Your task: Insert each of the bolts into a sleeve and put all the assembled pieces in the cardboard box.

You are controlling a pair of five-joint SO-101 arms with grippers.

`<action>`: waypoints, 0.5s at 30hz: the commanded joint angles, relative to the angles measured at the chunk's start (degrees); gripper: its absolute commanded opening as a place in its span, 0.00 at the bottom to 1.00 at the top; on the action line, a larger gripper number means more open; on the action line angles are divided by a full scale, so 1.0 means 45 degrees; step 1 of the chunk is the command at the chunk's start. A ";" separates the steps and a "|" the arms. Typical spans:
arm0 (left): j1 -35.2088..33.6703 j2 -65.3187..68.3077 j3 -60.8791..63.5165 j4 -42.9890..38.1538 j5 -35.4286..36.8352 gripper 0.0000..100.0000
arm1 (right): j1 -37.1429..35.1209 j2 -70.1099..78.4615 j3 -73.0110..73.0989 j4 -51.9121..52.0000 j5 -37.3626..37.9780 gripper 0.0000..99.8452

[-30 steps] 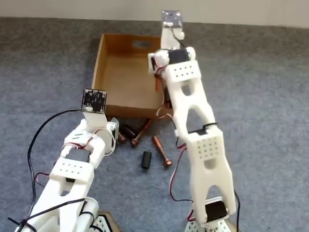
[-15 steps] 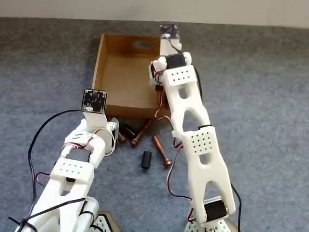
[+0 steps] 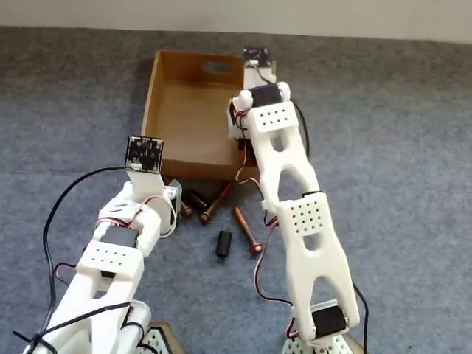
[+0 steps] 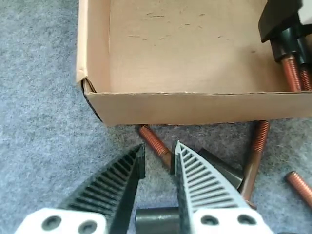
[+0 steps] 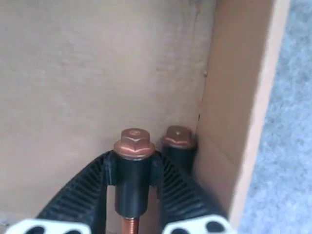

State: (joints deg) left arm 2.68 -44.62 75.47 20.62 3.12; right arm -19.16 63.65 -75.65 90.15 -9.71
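Note:
Over the cardboard box, my right gripper is shut on an assembled piece, a copper bolt in a black sleeve, held upright near the box's right wall. A second assembled piece stands in the corner beside it. My left gripper hovers open just in front of the box's near wall, its tips on either side of a loose copper bolt. A black sleeve and another bolt lie close by. On the carpet lie a further bolt and a sleeve.
Grey carpet covers the whole work area, with free room to the right of the box and at the far left. Wires trail from both arms. The left arm's camera board sticks up in front of the box's near-left corner.
The right arm has drawn back a little and lowered its held piece deeper into the box, next to the right wall. The left arm has stayed where it was.

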 commanded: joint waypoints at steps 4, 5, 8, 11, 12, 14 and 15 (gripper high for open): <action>-0.0166 -0.0303 -0.0049 -0.0215 0.0059 0.10 | -0.0049 -0.0127 -0.0713 0.0479 -0.0156 0.01; -0.0166 -0.0303 -0.0049 -0.0215 0.0059 0.10 | -0.0049 -0.0127 -0.0713 0.0479 -0.0156 0.01; -0.0166 -0.0303 -0.0049 -0.0215 0.0059 0.10 | -0.0068 0.0244 -0.0791 0.0381 -0.0156 0.01; -0.0166 -0.0303 -0.0049 -0.0215 0.0059 0.10 | -0.0225 0.0869 -0.0830 0.0361 -0.0156 0.01; -0.0166 -0.0303 -0.0049 -0.0215 0.0059 0.10 | -0.0244 0.1045 -0.0830 0.0361 -0.0156 0.01; -0.0166 -0.0303 -0.0049 -0.0215 0.0059 0.10 | -0.0244 0.1241 -0.0869 0.0361 -0.0156 0.01; -0.0166 -0.0303 -0.0049 -0.0215 0.0059 0.10 | -0.0244 0.1280 -0.0928 0.0361 -0.0156 0.01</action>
State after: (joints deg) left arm 2.68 -44.62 75.47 20.62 3.12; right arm -20.31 69.45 -77.85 91.38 -9.89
